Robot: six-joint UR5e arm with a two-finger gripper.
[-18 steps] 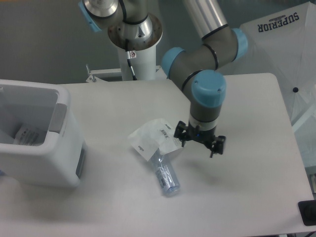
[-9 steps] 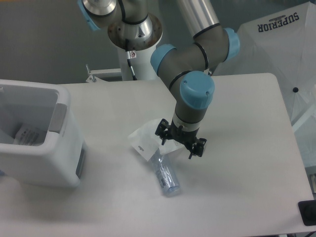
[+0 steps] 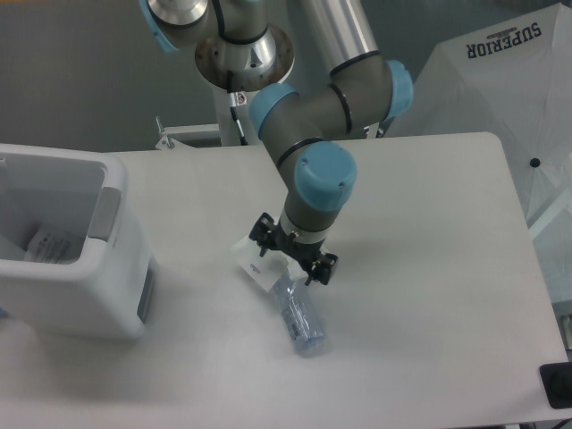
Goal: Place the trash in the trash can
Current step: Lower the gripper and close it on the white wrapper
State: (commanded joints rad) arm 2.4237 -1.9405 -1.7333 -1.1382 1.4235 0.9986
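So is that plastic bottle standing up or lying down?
Lying down. The bottle rests on its side on the table, partly tucked under the white wrapper, with the gripper above them.

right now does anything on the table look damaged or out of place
Two bits of litter lie loose mid-table: a crushed clear bottle on its side and a crumpled white wrapper overlapping its top end, partly hidden under the gripper. Neither is in the trash can at the left edge, which already holds something printed.
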